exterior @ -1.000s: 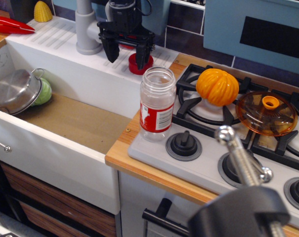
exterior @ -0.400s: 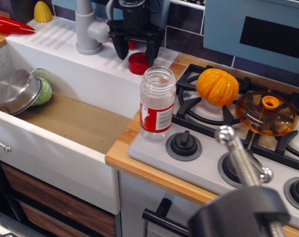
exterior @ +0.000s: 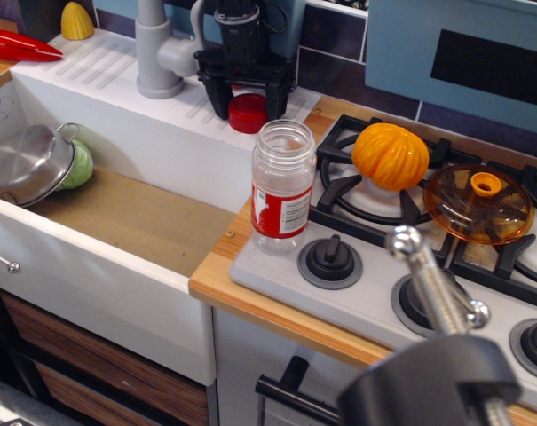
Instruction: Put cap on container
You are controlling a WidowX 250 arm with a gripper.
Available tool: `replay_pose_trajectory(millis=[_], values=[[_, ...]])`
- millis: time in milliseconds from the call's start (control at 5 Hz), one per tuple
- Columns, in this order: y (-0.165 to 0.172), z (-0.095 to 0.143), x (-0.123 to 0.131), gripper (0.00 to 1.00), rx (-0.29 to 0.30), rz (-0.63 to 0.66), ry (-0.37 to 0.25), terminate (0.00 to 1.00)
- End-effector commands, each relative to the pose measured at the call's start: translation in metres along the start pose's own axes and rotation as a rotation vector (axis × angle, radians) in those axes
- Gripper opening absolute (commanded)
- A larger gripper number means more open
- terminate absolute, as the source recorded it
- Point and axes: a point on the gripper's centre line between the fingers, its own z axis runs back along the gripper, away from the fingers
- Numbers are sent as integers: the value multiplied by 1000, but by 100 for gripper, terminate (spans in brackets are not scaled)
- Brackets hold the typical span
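Two spread fingers of the hand (exterior: 248, 99) astride the cap (exterior: 248, 113), unclamped.

arm: reaches down from above, wrist vertical | gripper (exterior: 248, 105): jaws apart, fingers (exterior: 220, 99) pointing down, one each side

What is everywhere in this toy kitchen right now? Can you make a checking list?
Surface: wooden counter, white sink, grey stove.
Job's things: small red plastic cap on drainboard; clear plastic jar, open, upright on stove corner.
Clutter: steel pot, orange pumpkin, orange translucent lid, red chili.
Grippers: black gripper open, straddling cap.
Cables: nothing seen.
Surroundings: grey faucet, tiled wall.
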Motion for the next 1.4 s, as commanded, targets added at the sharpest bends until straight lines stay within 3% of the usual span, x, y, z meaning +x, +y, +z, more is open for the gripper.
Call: replay_pose_trajectory(millis=[0, 200, 600, 800, 1200], values=[[-2, 58, -1, 0, -26, -77, -97, 0], [-25, 107, -19, 0, -86, -124, -114, 0], [-80, 175, -39, 0, -165, -168, -79, 0], [-106, 193, -59, 0, -189, -228, 9, 0], [-112, 182, -105, 0, -171, -350, 88, 0]])
